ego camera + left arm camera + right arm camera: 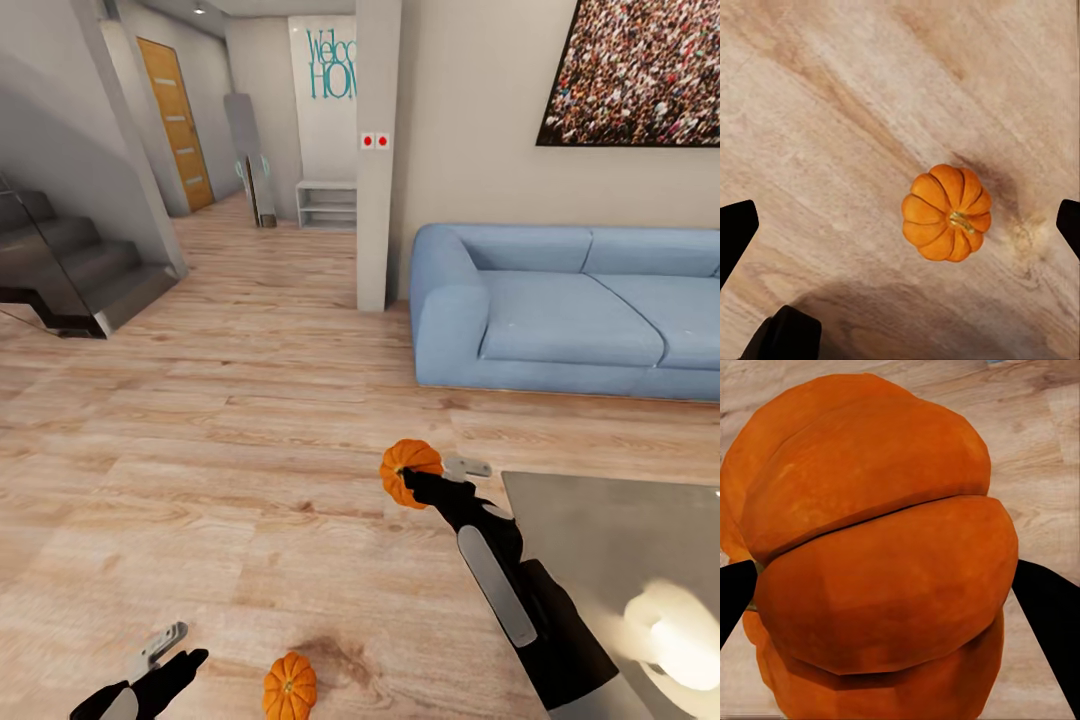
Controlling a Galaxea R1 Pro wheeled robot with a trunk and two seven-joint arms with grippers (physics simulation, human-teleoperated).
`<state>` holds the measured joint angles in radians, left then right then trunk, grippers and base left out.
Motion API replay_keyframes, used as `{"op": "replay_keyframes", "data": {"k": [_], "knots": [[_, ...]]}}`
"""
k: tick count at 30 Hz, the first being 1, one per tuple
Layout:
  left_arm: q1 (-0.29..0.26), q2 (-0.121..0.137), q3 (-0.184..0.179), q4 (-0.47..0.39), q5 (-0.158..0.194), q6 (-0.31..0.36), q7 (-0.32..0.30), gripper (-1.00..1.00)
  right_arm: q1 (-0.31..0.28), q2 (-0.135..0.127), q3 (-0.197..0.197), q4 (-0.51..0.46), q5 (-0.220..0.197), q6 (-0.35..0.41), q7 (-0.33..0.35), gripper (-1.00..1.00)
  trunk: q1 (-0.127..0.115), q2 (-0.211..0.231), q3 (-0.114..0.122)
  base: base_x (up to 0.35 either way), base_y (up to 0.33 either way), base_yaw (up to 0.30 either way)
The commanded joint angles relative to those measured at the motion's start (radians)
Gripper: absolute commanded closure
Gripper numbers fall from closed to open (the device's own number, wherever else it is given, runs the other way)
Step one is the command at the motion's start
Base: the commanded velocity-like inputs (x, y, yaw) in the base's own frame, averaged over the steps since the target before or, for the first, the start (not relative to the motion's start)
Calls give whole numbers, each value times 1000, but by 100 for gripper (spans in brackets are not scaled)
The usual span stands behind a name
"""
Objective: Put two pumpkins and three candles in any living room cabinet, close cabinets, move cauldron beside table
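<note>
A pale wood-plank floor [200,480] is spreading across the room, with one blue sofa [570,310] sitting against the far wall under one large crowd picture [635,70], one dark staircase [70,270] rising at the left, and the corner of one glossy grey table [600,540] showing at the lower right beside the right arm. Two pumpkins are showing in all. The right gripper [408,478] is holding one pumpkin [409,470] above the floor, near the table's corner; its two dark fingers [1050,615] are pressing on opposite sides of the fruit, opened only as wide as the pumpkin itself, and the ribbed orange body is bulging large between them. The second pumpkin [290,687] is resting on the floor near the robot, between the two arms, its stem [961,220] pointing roughly upward. The left gripper [165,665] is hovering above the floor just beside it, fingers spread wide with nothing between them, and the pumpkin is lying below the gap, touching neither finger.
</note>
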<state>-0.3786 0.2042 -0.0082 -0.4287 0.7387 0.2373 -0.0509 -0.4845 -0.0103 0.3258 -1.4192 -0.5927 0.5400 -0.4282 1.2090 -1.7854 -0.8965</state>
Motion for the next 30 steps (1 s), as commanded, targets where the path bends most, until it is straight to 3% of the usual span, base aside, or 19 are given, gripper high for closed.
{"op": "replay_keyframes", "data": {"k": [1, 6, 13, 17, 22, 26, 30], "knots": [[0, -6, -8, -1, 1, -5, -1, -100, -1, -1, 3, -6, -8, 6, -11, 100, 4, -8, -4, 0, 0, 0], [0, -24, -55, -1, -9, -23, -1, -100, -2, 0, 4, -41, -9, 31, -12, 100, 23, -43, -20, 0, 0, 0], [-1, -49, -109, -1, -13, -34, -1, -100, -1, 0, 4, -102, -12, 172, -37, 100, 50, -92, -42, 0, 0, 0], [-2, -67, -159, -1, -24, -78, -1, -100, -1, 0, 3, -113, -23, 246, -43, 100, 65, -120, -54, 0, 0, 0], [-3, -75, -171, -1, -31, -94, -1, -100, -1, 0, 1, -116, -69, 304, -44, 100, 84, -155, -70, 0, 0, 0], [-3, -83, -174, -1, -36, -96, -1, -100, -1, 0, 1, -116, -79, 312, -45, 100, 100, -183, -82, 0, 0, 0], [-3, -100, -175, -1, -84, -97, -1, -100, -1, 0, 1, -116, -82, 315, -46, 100, 115, -211, -95, 0, 0, 0]]}}
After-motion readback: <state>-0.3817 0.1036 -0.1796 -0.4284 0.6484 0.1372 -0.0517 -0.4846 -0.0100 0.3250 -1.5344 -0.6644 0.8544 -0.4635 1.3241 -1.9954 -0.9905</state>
